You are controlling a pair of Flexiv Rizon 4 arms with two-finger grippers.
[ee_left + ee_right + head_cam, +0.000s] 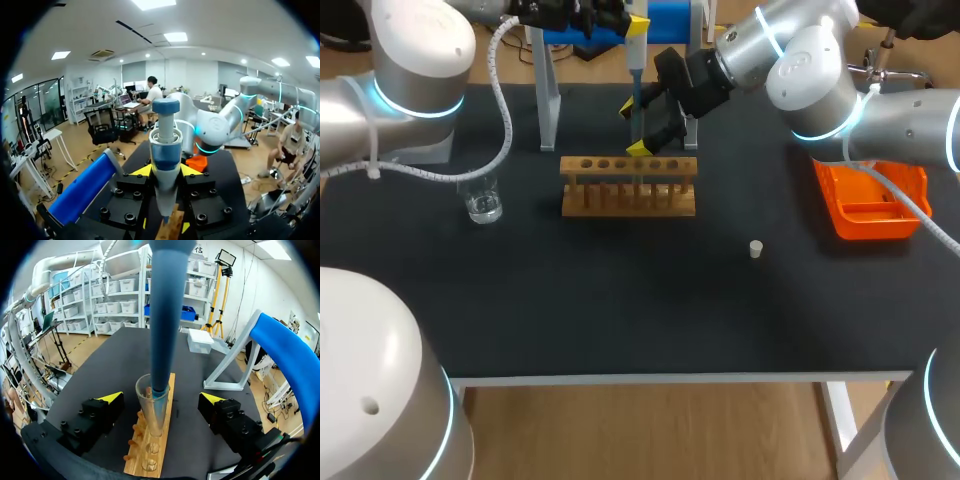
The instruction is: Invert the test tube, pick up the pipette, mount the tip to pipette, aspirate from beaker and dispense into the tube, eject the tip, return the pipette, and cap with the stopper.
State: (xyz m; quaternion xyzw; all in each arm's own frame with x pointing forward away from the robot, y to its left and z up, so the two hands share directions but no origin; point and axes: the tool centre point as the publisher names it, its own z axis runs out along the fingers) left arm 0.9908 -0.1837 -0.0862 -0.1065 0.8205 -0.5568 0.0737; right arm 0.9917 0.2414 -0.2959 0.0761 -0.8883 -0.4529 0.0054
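My left gripper point(166, 171) is shut on the blue and white pipette point(165, 147) and holds it upright over the wooden rack point(628, 186). The pipette's blue shaft point(167, 315) runs down into the mouth of a clear test tube point(152, 412), which stands upright in the rack point(150, 450). My right gripper point(161, 397) is open, with a yellow-tipped finger on each side of the tube and not touching it. In the head view it point(635, 128) sits just behind the rack. A glass beaker point(482, 198) stands to the rack's left. The small white stopper point(756, 249) lies to its front right.
An orange tray point(870, 200) sits at the table's right edge under my right arm. The blue-topped pipette stand point(670, 18) with white legs point(548, 100) is behind the rack. A white box point(200, 340) lies on the table well to the left of the rack.
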